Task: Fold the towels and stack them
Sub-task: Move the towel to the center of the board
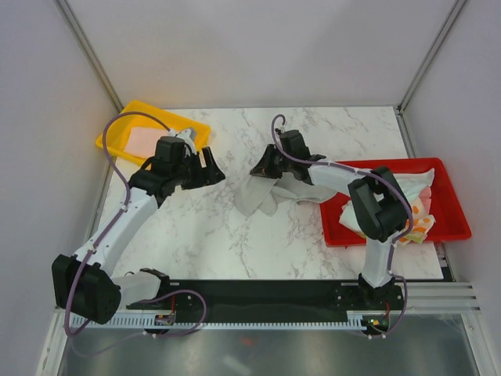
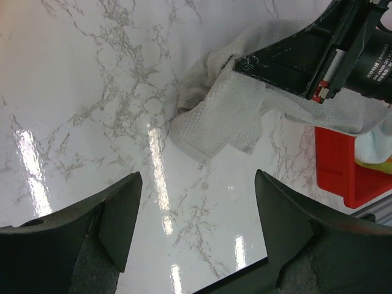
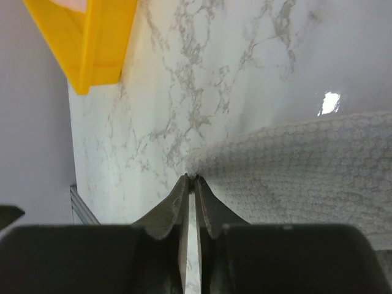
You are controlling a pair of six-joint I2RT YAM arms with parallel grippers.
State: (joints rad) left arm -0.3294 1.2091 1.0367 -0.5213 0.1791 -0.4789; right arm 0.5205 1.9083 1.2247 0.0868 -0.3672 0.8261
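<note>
From above, a pale grey waffle-weave towel lies crumpled at the middle of the marble bench, its top at the right gripper. In the left wrist view, the left gripper has its fingers spread and empty. In the right wrist view, the right fingers pinch the towel's edge.

Left arm, right arm: white link shells alternating with bulky black joint housings. Purple cables looping loosely alongside both, running down toward bases. Left end effector: two matte black wedge fingers, grainy grey texture showing near roots. Right end effector: slim black fingers tapering to thin tips; black body showing scuffs, white lettering, small red tab.
</note>
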